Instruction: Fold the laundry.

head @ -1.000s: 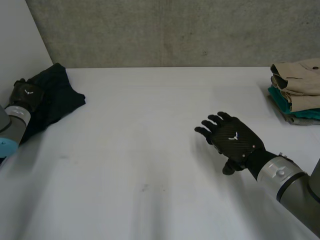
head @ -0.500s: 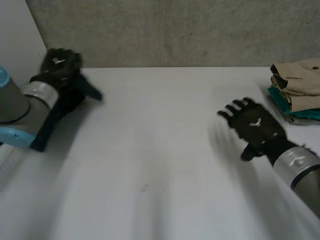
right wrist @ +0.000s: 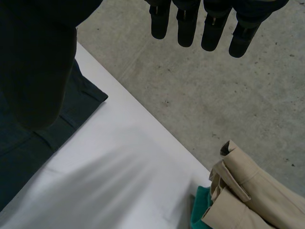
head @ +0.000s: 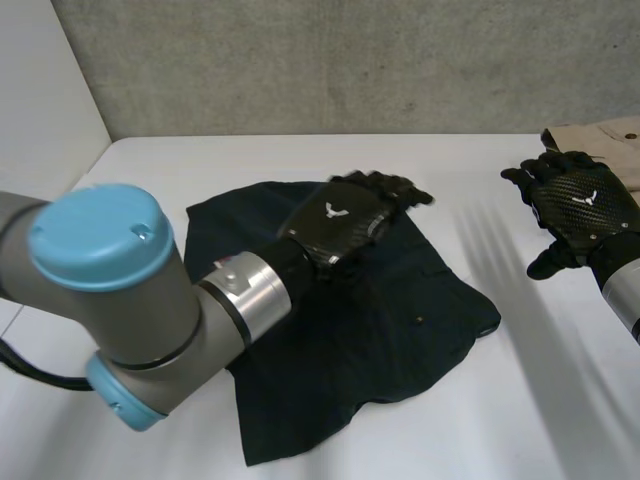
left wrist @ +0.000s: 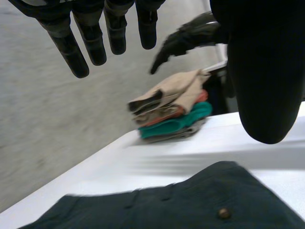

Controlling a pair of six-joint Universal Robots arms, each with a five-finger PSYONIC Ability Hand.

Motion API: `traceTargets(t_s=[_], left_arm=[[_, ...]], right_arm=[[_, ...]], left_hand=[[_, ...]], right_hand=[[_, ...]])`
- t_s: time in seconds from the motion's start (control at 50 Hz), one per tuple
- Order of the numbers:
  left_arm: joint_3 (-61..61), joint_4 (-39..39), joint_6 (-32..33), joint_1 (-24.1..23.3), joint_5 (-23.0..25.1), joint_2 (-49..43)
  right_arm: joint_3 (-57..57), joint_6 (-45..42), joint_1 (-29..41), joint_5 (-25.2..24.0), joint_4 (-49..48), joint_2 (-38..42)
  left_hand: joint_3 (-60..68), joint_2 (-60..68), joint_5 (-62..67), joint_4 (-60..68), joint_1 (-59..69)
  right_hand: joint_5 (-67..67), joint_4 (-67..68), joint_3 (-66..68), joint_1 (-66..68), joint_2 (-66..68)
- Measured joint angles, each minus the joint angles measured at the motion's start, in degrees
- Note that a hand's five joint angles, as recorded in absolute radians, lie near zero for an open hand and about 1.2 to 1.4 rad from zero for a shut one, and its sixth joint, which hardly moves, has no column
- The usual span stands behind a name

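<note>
"Where was the dark garment [head: 380, 340]?"
"Rumpled mid-table, under my left hand [head: 335, 225], fingers straight (right hand [head: 585, 205] likewise, holding nothing)."
"The risk?"
"I judged my right hand could bump the folded stack [left wrist: 171, 112] beside it."

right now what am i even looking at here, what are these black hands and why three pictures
It is a two-armed robot at a white table, with black mechanical hands. The wide picture is from a camera between the arms, looking down; the other two are from cameras on each wrist, looking along the palm. A dark garment lies spread on the table, and a stack of folded clothes sits at its right side. The left hand is over the garment, fingers straight, gripping nothing. The right hand is open near the stack, also empty.
</note>
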Motion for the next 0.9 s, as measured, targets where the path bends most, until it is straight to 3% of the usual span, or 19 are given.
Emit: traceTargets(t_s=[0.18, 0.24, 0.32, 0.44, 0.52, 0.56, 0.62, 0.9], left_arm=[[-1.8, -13.7, 0.1, 0.4, -19.3, 7.6], [-4.9, -18.8, 0.1, 0.2, -27.6, 9.5], [-10.1, -21.5, 0.1, -1.6, -34.1, 10.6], [-17.1, -19.7, 0.2, -6.4, -36.8, 10.2], [-19.6, -17.4, 0.2, -8.2, -37.0, 9.6], [-20.2, -16.5, 0.2, -8.7, -37.0, 9.1], [-20.3, -15.8, 0.2, -9.4, -37.0, 8.2], [-19.3, -15.5, 0.2, -13.2, -37.0, 3.0]], right_arm=[[-3.5, -3.1, 0.4, -2.0, 11.9, 0.2], [-4.2, -6.5, 0.6, -4.3, 16.9, 1.3], [-4.4, -12.8, 0.9, -6.8, 19.5, 5.2], [-4.7, -23.5, 1.3, -8.6, 19.2, 13.2], [-4.9, -27.0, 1.5, -9.0, 17.4, 16.5], [-5.0, -27.6, 1.8, -9.3, 15.9, 17.8], [-5.0, -27.6, 2.2, -9.6, 13.9, 18.9], [-4.0, -21.0, 3.1, -9.8, 10.3, 19.4]], left_hand=[[0.4, 0.4, 0.6, 0.3, 0.5], [1.0, 1.6, 2.1, 1.6, 2.4], [1.1, 1.6, 2.1, 1.9, 2.4], [8.1, 8.5, 9.1, 8.6, 10.0], [17.3, 17.6, 17.9, 17.6, 19.1], [21.4, 21.7, 22.1, 21.9, 23.4], [22.5, 22.8, 23.1, 23.0, 24.2], [15.9, 15.9, 15.7, 15.7, 17.5]], right_hand=[[0.0, 0.0, 0.0, 0.0, 0.0], [0.0, 0.0, 0.0, 0.0, 0.0], [0.0, 0.0, 0.0, 0.0, 0.0], [2.1, 1.8, 1.8, 0.3, 1.5], [13.1, 13.5, 13.6, 12.1, 13.4], [36.7, 36.3, 36.6, 34.5, 37.2], [52.3, 52.4, 52.5, 47.7, 53.3], [55.6, 56.3, 55.8, 50.3, 55.2]])
